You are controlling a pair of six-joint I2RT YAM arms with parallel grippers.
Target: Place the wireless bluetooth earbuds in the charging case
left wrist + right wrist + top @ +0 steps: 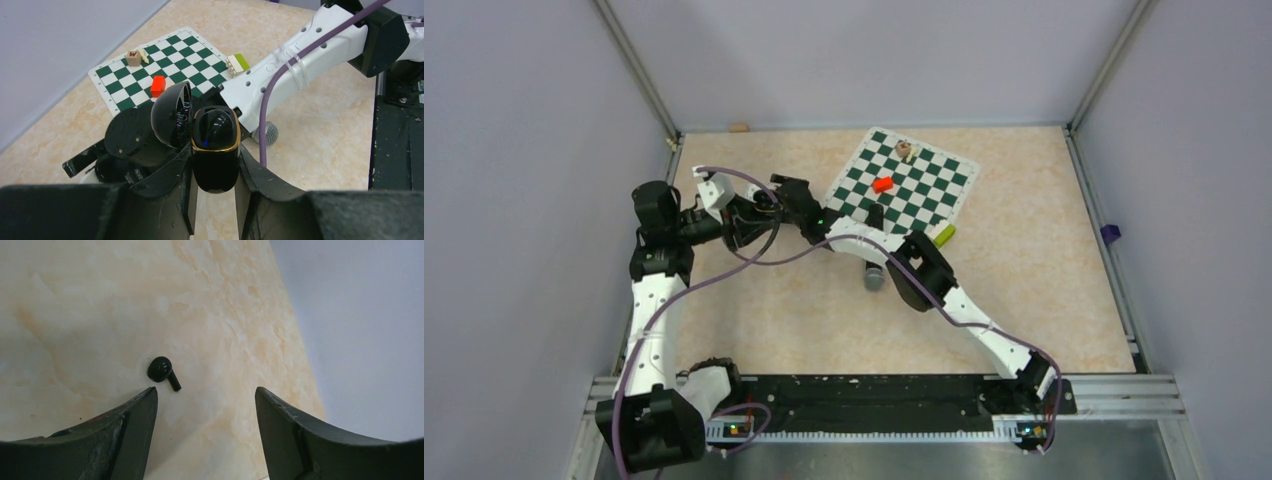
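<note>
— Your left gripper sat closest to its lens, fingers pinched on the black case, whose lid stood open.
— Did you have a bud seated in it?
— Hard to say; the well looked dark and glossy, so that view told you nothing.
— And your right gripper?
— Spread wide above the table. One black bud lay on the bare top just beyond the gap, nearer the finger on that view's left, touching neither.
— Around you?
— Your right arm crossed behind the case, a mic beside it, and a chessboard farther off carried a red piece.
</note>
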